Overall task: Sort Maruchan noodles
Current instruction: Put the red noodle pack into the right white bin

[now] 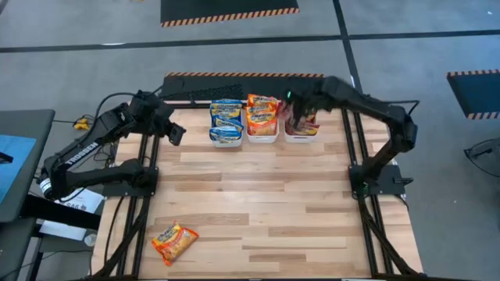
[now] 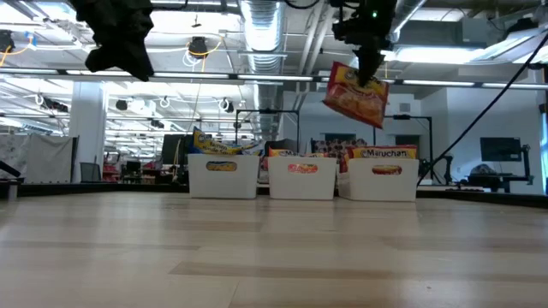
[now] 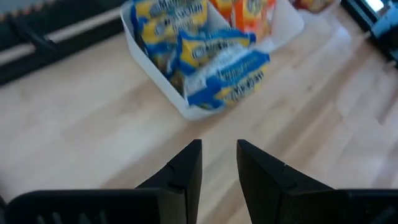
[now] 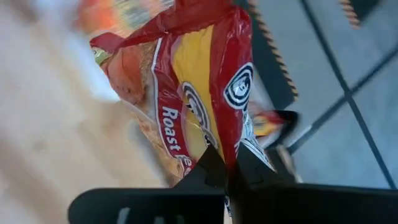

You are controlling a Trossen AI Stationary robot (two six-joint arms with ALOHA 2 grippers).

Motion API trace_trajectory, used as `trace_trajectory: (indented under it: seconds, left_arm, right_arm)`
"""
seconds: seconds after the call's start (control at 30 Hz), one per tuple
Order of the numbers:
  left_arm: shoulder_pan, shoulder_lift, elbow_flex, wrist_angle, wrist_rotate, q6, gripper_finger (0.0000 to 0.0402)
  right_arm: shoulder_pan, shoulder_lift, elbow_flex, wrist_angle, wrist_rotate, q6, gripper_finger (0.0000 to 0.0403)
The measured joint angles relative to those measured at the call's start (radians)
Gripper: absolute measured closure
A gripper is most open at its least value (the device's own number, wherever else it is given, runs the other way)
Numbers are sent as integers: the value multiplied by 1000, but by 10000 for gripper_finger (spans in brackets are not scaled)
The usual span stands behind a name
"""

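Maruchan noodles sit mostly in three white trays in a row at 12 o'clock on the table (image 1: 258, 203): blue packets (image 1: 226, 114) in the left tray (image 1: 225, 141), orange-red packets (image 1: 262, 113) in the middle tray (image 1: 262, 138), dark red ones in the right tray (image 1: 301, 137). One orange-red packet (image 1: 174, 241) lies alone at about 7 o'clock, well apart from the trays.

Right gripper (image 2: 370, 75) hangs above the right tray, fingers pinched on the top edge of a dark red packet (image 2: 354, 95); the packet dangles tilted, clear of the tray in the low view. Right wrist view shows "Roast" on its label.

Left gripper (image 1: 173, 131) hovers at about 10 o'clock, just beside the left tray, holding nothing. Its fingers (image 3: 186, 168) stand slightly apart, a narrow gap between them, over bare wood.
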Motion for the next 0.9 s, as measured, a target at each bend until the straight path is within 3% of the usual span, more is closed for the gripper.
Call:
trace_trajectory:
  seconds: [0.27,0.57,0.77,0.9]
  left_arm:
    - [0,0,0,141,-87,50,315]
    - [0,0,0,205,-93,154,315]
    - [0,0,0,205,-93,176,315]
    - [0,0,0,205,-93,215,315]
  right_arm:
    - [-154,23,13,53,22,39,394]
    - [-129,144,12,-12,69,158,394]
    - [-101,212,12,-132,178,272,394]
    - [-104,248,12,-134,169,277,394]
